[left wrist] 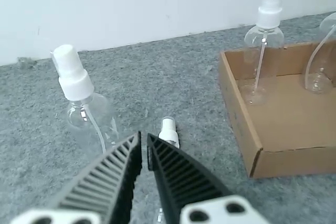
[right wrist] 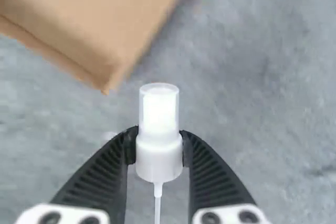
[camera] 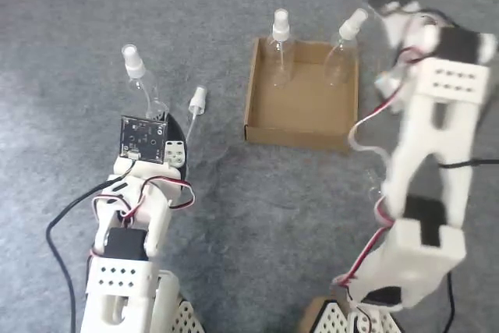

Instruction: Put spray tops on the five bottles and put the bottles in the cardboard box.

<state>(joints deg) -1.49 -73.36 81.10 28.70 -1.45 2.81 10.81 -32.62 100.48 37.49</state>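
my right gripper [right wrist: 157,139] pinches a spray top [right wrist: 158,124] by its collar, near a corner of the cardboard box [right wrist: 79,19]. my left gripper [left wrist: 144,139] has its fingers almost closed. i worry the smooth collar tilts in that pinch and the tube [right wrist: 156,205] snags the box wall.

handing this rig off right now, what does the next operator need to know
Left gripper: shut; nearby spray top just past its tips, unclear whether its tube is pinched.
Right gripper: shut on held spray top, loose, over the carpet beside the cardboard box.
Done: upright and tilted bottles, capped, in the box. The carpet bottle is capped, beside the left gripper.
To do: box the carpet bottle, cap and box the others.
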